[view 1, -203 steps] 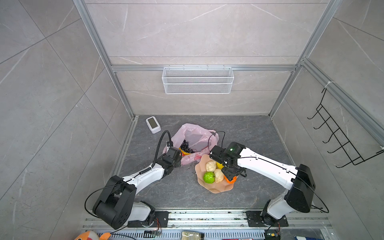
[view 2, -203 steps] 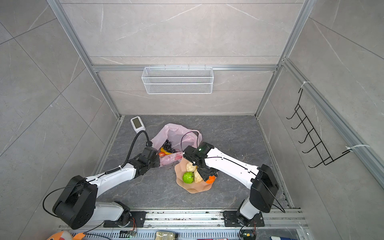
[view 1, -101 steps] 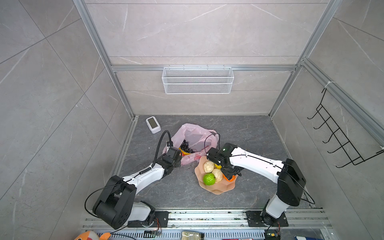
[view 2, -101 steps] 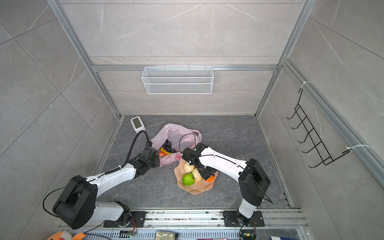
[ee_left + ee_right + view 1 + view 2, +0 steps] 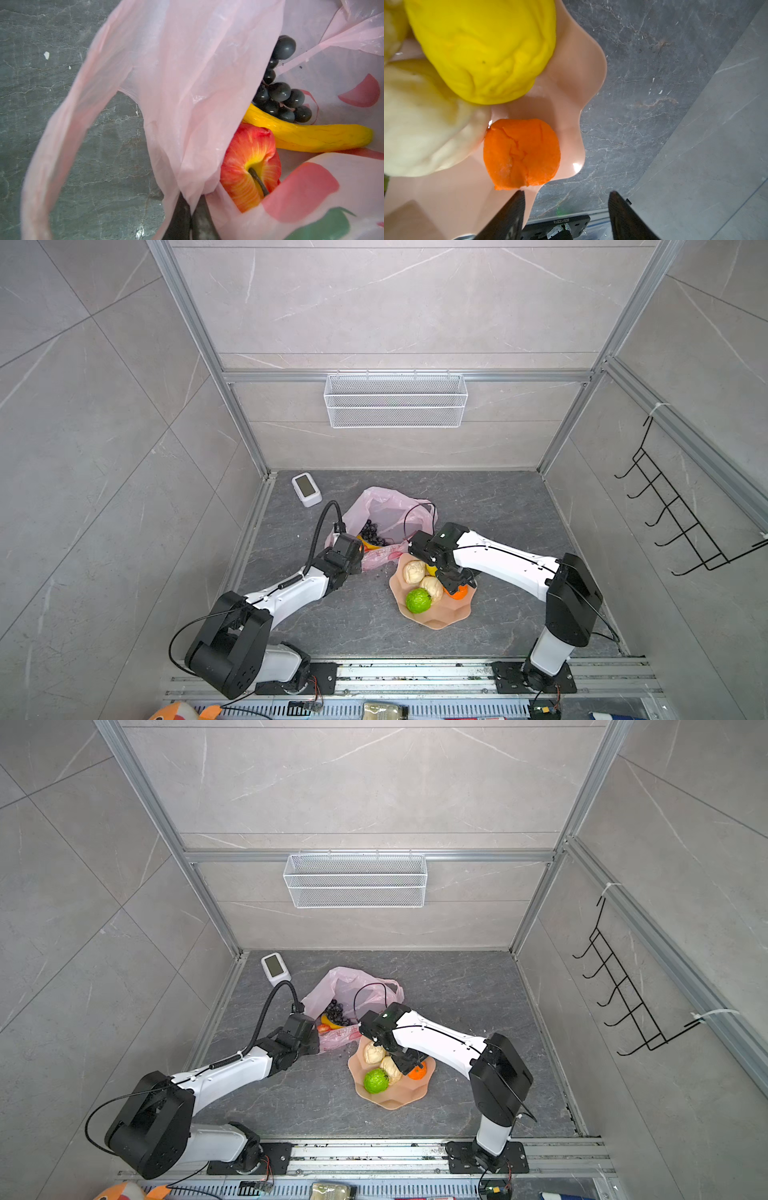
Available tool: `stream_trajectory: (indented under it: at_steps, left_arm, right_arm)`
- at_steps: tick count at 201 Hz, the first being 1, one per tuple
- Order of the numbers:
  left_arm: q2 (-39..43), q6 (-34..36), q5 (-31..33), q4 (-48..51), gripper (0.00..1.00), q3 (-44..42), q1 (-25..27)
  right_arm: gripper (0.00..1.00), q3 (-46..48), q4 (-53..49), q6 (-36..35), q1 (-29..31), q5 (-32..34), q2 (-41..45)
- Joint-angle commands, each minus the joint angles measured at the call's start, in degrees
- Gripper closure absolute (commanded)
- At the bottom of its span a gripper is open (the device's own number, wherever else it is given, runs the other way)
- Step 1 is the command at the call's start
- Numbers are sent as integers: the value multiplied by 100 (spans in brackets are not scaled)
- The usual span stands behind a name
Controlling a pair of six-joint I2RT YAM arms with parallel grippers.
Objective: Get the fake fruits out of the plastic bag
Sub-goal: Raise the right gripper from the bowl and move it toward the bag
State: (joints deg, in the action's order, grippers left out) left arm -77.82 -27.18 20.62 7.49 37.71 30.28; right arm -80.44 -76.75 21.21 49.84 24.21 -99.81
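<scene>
Fruits, banana, grape bunch and red apple, inside plastic bag, frame centre in a top view. Likely light, slick; take banana mid-body; left gripper clamps bag rim; right gripper spread, empty.

Crinkly pink bag w/ red print is lying open, w/ dark grape bunch, yellow banana & red apple resting inside. Bumpy green fruit, two beige pcs, orange pc & yellow pc are sitting clustered just outside it.
</scene>
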Motion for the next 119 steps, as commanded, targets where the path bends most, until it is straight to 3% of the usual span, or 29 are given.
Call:
stream_trajectory:
  at_steps: [1, 39, 70, 79, 119]
  left_arm:
    - [192, 7, 143, -48, 100, 107, 13]
    - [385, -74, 301, -148, 100, -39, 13]
    - [486, -270, 262, -36, 100, -77, -20]
    - [485, -443, 130, 115, 85, -37, -69]
    - [916, -1614, 56, 1796, 44, 563, -110]
  right_arm:
    - [33, -343, -121, -33, -19, -80, 514]
    - [34, -654, 1360, 43, -20, -609, 609]
    - [36, -912, 2905, 301, -19, -1126, 68]
    - [37, -1107, 3160, 350, -19, -1280, -204]
    - [39, -1499, 3638, 378, -18, -1652, -894]
